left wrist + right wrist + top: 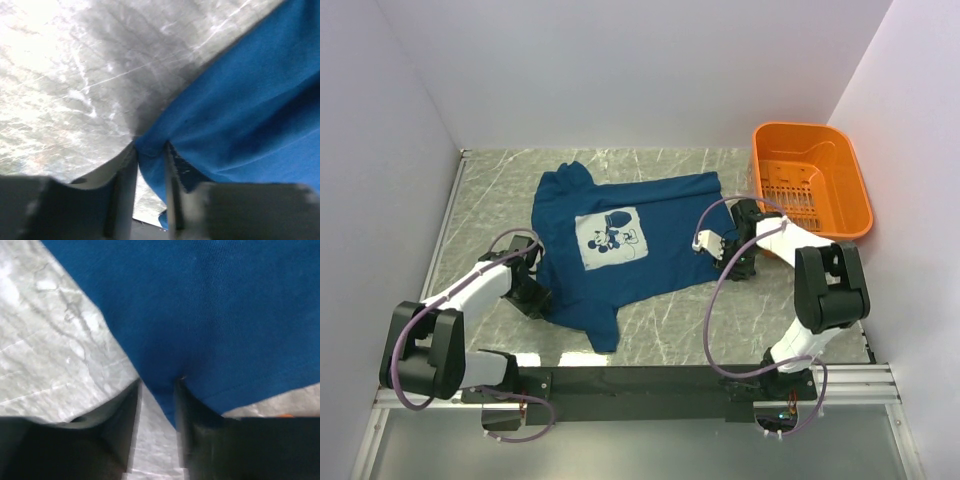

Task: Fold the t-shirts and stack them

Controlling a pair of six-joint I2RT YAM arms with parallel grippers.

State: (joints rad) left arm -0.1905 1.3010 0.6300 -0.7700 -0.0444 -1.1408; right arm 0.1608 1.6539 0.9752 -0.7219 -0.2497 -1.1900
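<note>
One dark teal-blue t-shirt (pixel 655 265) is noted lying spread on the grey marbled worktop (pixel 670 330), print side up. Its pale print (pixel 610 238) with a dark figure is seen left of the cloth's middle in the top view. One sleeve is pointed toward the far wall, the other toward the arm bases. The left hand (pixel 535 265) is set low at the shirt's left edge. In the left wrist view a fold of blue cloth is seen nipped between its fingers (pixel 127 175), so the left hand (pixel 150 150) is recorded as grasping the t-shirt (pixel 250 110), with bare worktop (pixel 75 75) to the left of the fold. The right hand (pixel 720 245) is set low at the shirt's right edge. In the right wrist view the cloth's edge lies flat between its parted fingers (pixel 187 405), so the right hand (pixel 157 387) is recorded as still closing on the t-shirt (pixel 210 305). An orange basket (pixel 850 190) is placed at the far right corner, apart from the shirt.
</note>
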